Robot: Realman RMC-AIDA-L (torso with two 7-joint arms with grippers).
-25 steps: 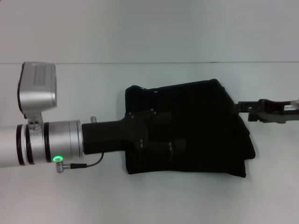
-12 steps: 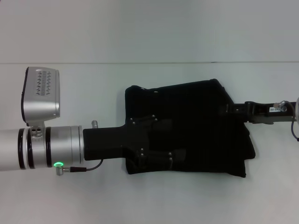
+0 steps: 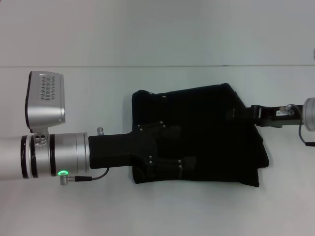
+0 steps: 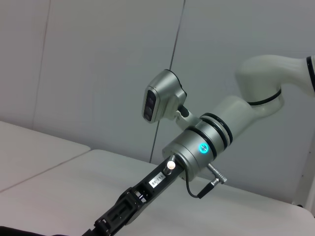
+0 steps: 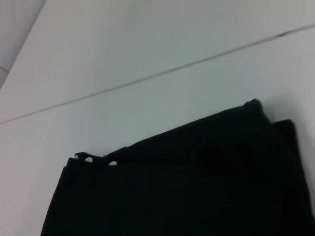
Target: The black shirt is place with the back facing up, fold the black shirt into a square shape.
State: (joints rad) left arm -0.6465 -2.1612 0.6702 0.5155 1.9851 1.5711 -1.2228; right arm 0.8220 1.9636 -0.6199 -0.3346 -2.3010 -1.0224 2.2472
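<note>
Black shirt (image 3: 197,132) lies folded on the bench (image 3: 74,206) — already a rough square. Left gripper (image 3: 170,147) rests over its left half; right gripper (image 3: 238,114) has edged inward at its right edge — finger state I cannot tell.

The black shirt (image 3: 206,132) lies folded into a rough block on the white table (image 3: 147,206), its far edge slanted and its right side bunched in layers. The left gripper (image 3: 170,147) reaches in from the left, its dark fingers over the shirt's left half, hard to separate from the cloth beneath them. The right gripper (image 3: 236,114) comes in from the right at the shirt's upper right edge, its tip against the fabric. Both grippers sit over the shirt, well apart from each other
</note>
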